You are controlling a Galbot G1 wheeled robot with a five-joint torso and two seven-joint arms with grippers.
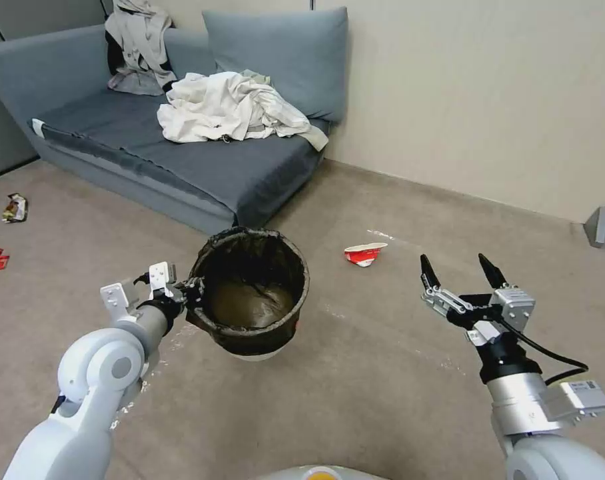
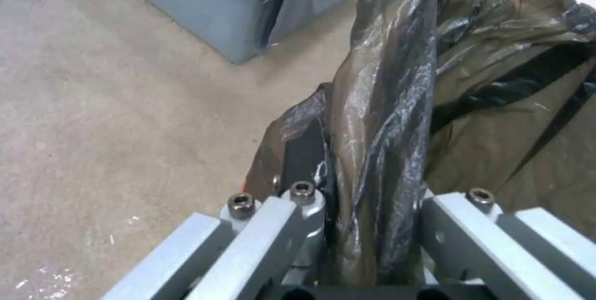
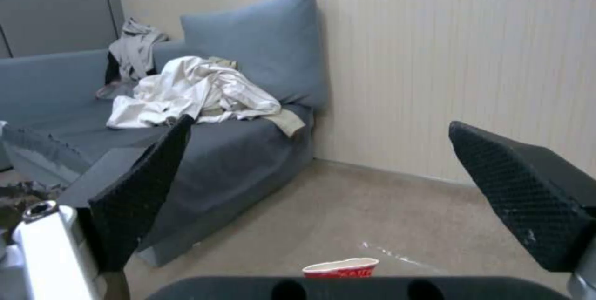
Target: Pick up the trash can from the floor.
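the left gripper [image 1: 194,294] pinches the near left side of the trash can [image 1: 252,300] at its rim, its jaws pressed onto the dark bag folded over the edge. in the left wrist view the bunched brown-black plastic of the bag [image 2: 385,118] runs straight down between the two metal finger links, squeezed between them. the trash can is tilted, its mouth turned toward the robot, and it sits in front of the robot's left side, just ahead of the sofa's front corner. a bit of its white bottom shows under the bag, and whether it is touching the floor [image 1: 356,373] or raised clear of it cannot be told for sure.

the right gripper [image 1: 462,270] hangs in the air off to the robot's right, well apart from the trash can, with its two black fingers spread wide and nothing between them. a crushed red-and-white paper cup [image 1: 364,253] lies on the floor between the trash can and the right gripper, farther back. a grey sofa [image 1: 182,160] with crumpled white clothes [image 1: 229,107] stands against the wall.
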